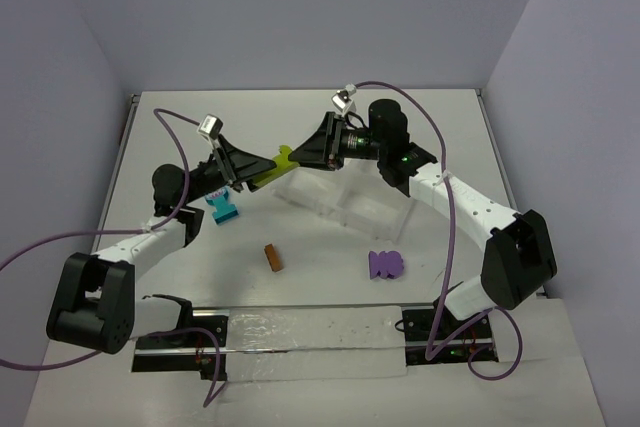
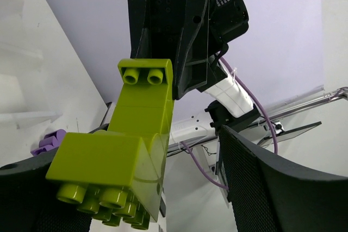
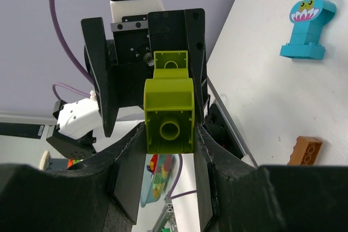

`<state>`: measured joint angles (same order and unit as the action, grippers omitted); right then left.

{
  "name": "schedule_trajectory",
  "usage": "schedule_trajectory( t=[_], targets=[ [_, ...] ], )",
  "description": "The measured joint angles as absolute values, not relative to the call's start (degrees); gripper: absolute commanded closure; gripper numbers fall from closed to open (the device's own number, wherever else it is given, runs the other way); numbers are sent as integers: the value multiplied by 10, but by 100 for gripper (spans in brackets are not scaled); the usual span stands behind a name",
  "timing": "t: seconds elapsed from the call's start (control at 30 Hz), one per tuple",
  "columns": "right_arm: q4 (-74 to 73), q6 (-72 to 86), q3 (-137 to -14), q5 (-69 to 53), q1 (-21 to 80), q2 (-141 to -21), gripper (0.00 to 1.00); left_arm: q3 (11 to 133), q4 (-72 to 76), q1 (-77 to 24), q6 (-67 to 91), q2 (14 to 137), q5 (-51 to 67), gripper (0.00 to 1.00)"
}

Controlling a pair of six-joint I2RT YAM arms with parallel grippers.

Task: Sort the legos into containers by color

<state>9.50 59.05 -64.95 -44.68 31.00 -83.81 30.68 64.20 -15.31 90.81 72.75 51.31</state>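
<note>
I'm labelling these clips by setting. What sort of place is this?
Most likely a robotics lab test cell: a white table boxed in by plain walls, a left arm and right arm bolted at its near edge, and a lime toy brick between them as a prop.

Overhead: lime lego (image 1: 284, 157) mostly hidden between arms — tray (image 1: 335, 199) far edge behind right arm (image 1: 455, 197).

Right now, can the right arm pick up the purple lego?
Probably not yet: its jaws are shut on the lime green clump, the left arm's jaws round the other end. The purple lego lies uncovered on the table.
</note>
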Motion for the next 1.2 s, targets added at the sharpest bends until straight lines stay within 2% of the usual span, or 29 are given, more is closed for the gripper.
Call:
schedule_trajectory(
  t=[0.4,0.47,0.53,0.6,0.67,0.73,1.2],
  targets=[
    [100,592,-649,-446,313,-838,100,307,642,-170,909,739,500,30],
    [101,592,-649,-446,313,-838,100,307,642,-173,909,740,497,36],
    [102,592,-649,-446,314,-838,100,307,642,-176,909,740,494,45],
    [107,594,-649,-448,314,-838,100,307,641,-177,909,740,491,60],
    [115,596,-649,-448,314,-838,100,307,641,-177,909,741,487,76],
    [117,594,-649,-448,313,-838,100,307,640,-177,910,741,484,99],
    [167,621,-572,-467,271,-817,100,307,588,-179,882,724,477,100]
  ],
)
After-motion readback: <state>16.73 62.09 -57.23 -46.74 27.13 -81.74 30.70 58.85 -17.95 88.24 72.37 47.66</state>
